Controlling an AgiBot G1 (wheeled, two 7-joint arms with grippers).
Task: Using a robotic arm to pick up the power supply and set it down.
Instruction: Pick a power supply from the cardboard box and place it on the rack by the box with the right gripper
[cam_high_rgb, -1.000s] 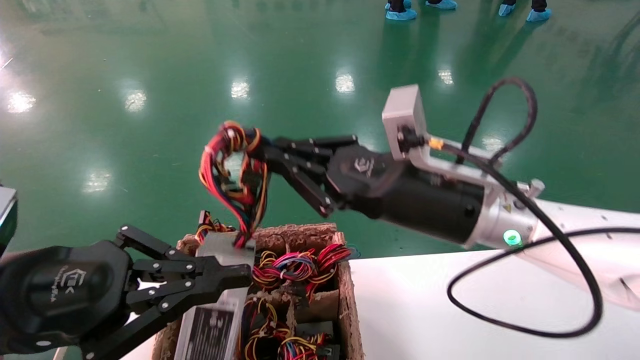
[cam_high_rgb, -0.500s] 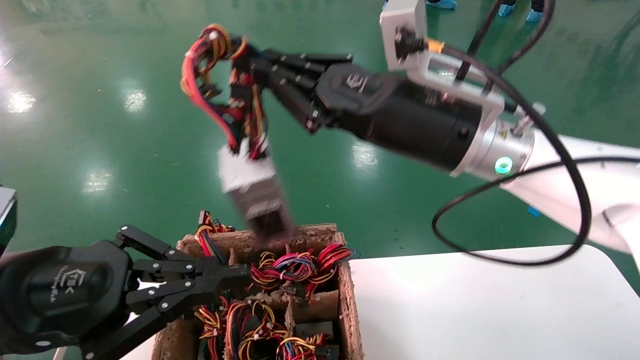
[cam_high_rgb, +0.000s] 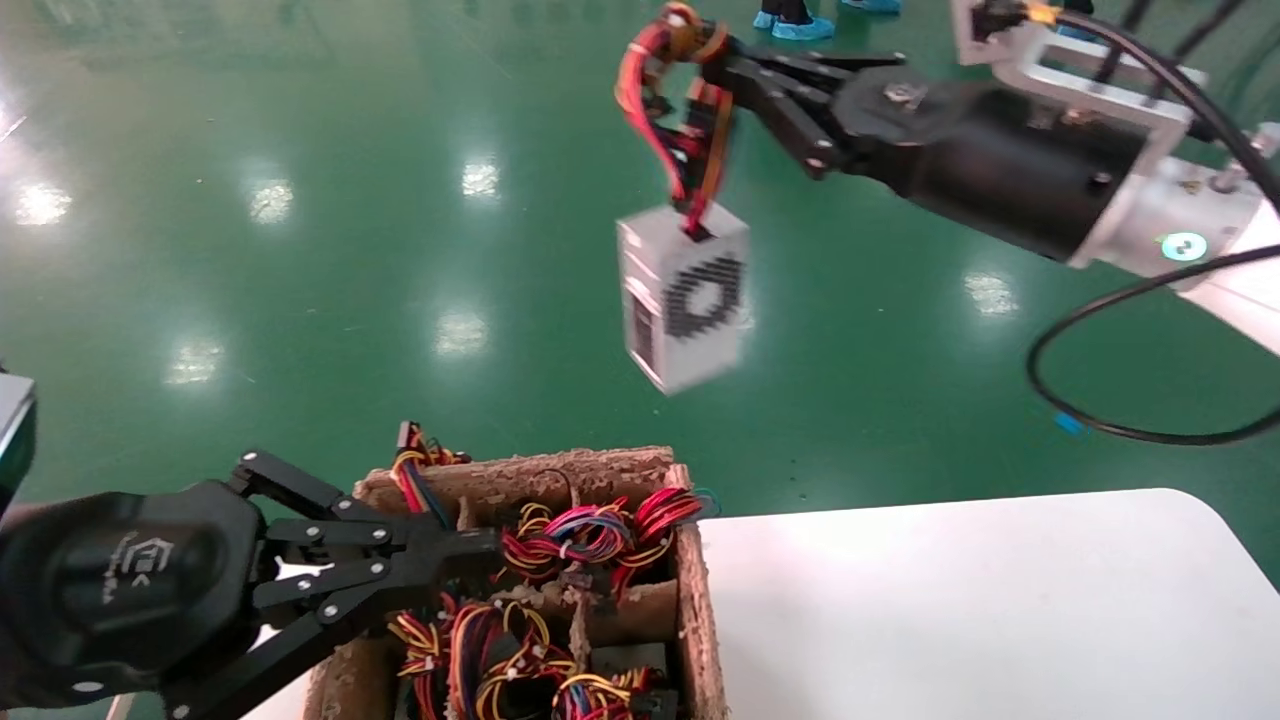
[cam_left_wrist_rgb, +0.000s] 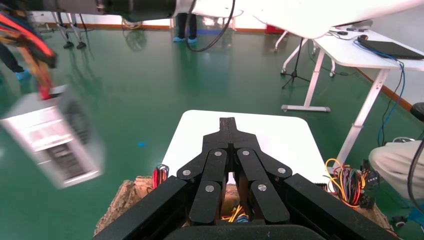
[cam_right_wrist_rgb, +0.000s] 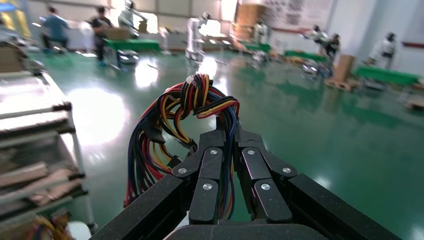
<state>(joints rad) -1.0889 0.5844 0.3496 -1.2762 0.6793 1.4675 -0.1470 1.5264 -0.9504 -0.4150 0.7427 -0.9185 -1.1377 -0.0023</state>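
The power supply (cam_high_rgb: 685, 298), a grey box with a honeycomb vent, hangs in the air above the green floor, beyond the box. It dangles from its red, yellow, black and blue wire bundle (cam_high_rgb: 672, 110). My right gripper (cam_high_rgb: 725, 60) is shut on that bundle, high at the upper right. In the right wrist view the wires (cam_right_wrist_rgb: 185, 115) loop out past the right gripper (cam_right_wrist_rgb: 227, 131); the grey box itself is hidden there. The left wrist view shows the power supply (cam_left_wrist_rgb: 52, 142) with its label. My left gripper (cam_high_rgb: 480, 545) is shut and empty over the box, and in its own view the left gripper (cam_left_wrist_rgb: 228, 121) holds nothing.
A brown cardboard box (cam_high_rgb: 692, 600) with dividers holds several coloured wire bundles, low in the middle. A white table (cam_high_rgb: 960, 600) adjoins its right side. A black cable (cam_high_rgb: 1120, 430) hangs from the right arm. People's feet (cam_high_rgb: 800, 25) stand far back.
The right gripper has lifted the power supply by its wires out of the cardboard box, up and to the right. The left arm has not moved.
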